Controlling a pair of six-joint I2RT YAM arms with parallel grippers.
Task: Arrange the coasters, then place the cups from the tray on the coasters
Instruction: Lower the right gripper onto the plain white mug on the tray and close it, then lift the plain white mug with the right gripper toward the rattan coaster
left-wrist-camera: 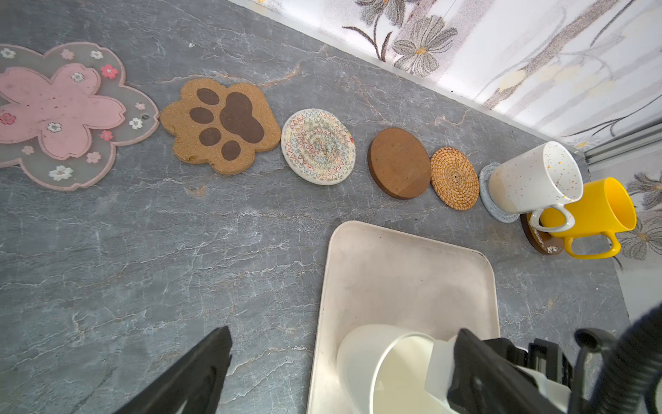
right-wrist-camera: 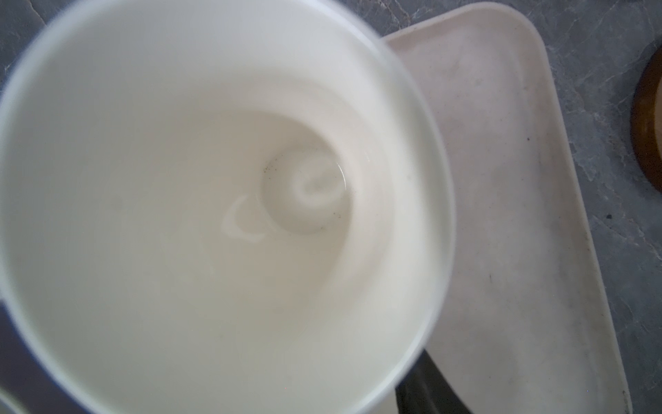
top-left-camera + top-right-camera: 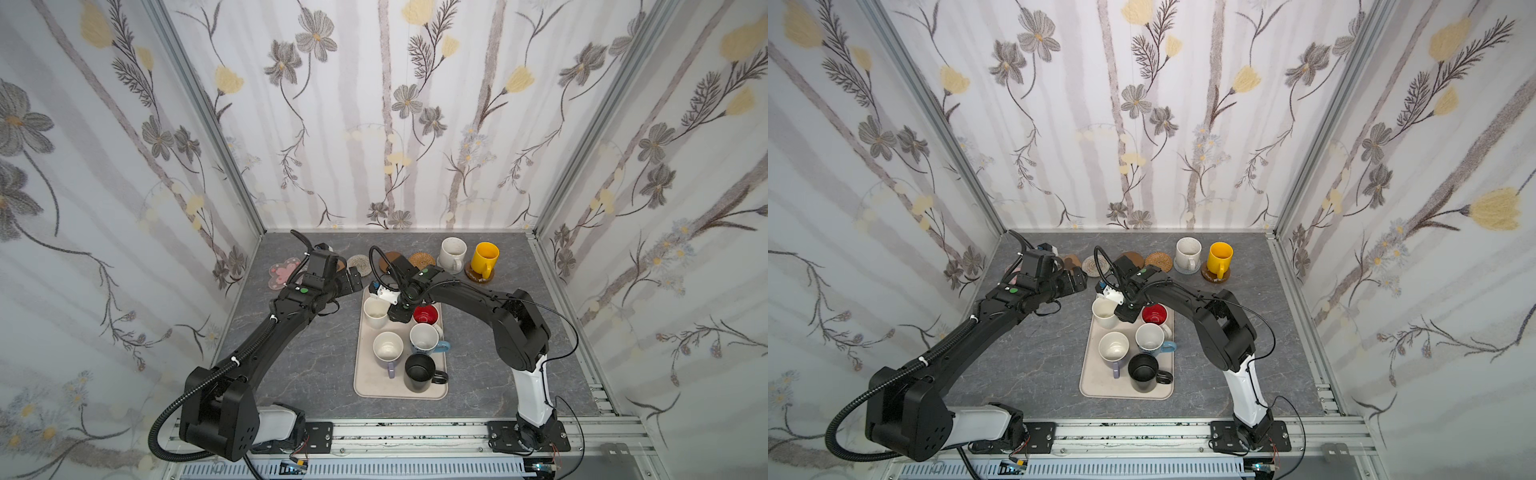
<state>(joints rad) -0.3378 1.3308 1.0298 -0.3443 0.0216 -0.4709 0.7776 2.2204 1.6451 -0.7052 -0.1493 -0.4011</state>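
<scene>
One cream cup [image 3: 375, 312] stood by tray's [image 3: 374, 386] far edge, right fingers [image 3: 391, 311] at its rim, hold unclear; left fingers [image 3: 351, 280] gaped wide.

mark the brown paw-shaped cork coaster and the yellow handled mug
brown paw-shaped cork coaster [image 1: 241, 117]: left wrist view, large dark pad
yellow handled mug [image 3: 482, 261]: a top view, outer wall

The left arm [image 3: 257, 345] and right arm [image 3: 521, 328] are black with white base links, green dots and black cables.
</scene>
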